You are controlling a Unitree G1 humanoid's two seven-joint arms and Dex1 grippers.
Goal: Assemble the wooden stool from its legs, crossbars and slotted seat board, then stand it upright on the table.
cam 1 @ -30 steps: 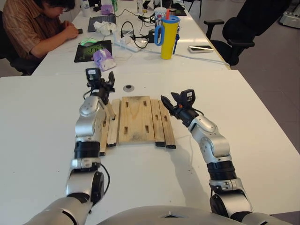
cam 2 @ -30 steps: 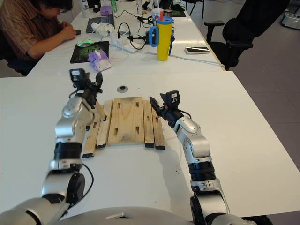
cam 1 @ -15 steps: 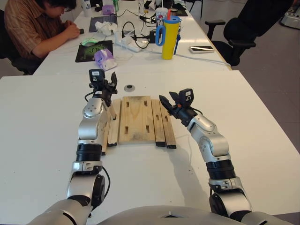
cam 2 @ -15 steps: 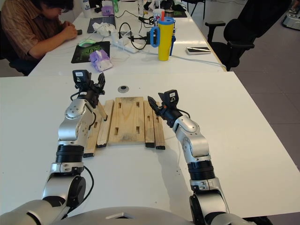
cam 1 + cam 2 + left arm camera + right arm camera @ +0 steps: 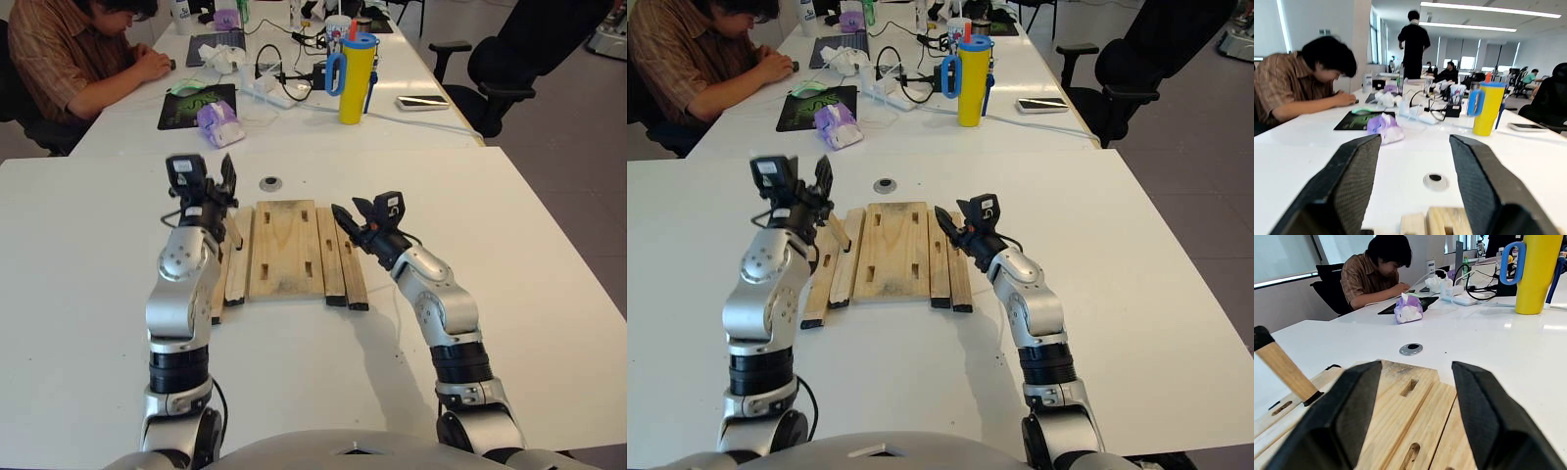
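Note:
The slotted seat board (image 5: 284,248) lies flat in the middle of the white table (image 5: 88,294). Wooden legs and crossbars lie beside it on the left (image 5: 236,269) and on the right (image 5: 339,259). One short wooden piece with dark ends (image 5: 1284,368) stands tilted over the left pieces. My left gripper (image 5: 216,186) hovers open above the far end of the left pieces, nothing between its fingers (image 5: 1354,181). Low over the far end of the right pieces, my right gripper (image 5: 348,211) is open and holds nothing.
A round cable grommet (image 5: 269,184) sits just beyond the board. The table behind carries a yellow tumbler (image 5: 355,78), a purple tissue pack (image 5: 217,122), cables and a phone (image 5: 422,102). A person sits at its far left. White tabletop spreads on both sides.
My left gripper has shifted a little to the left. The right gripper has barely moved. The wooden parts lie as before.

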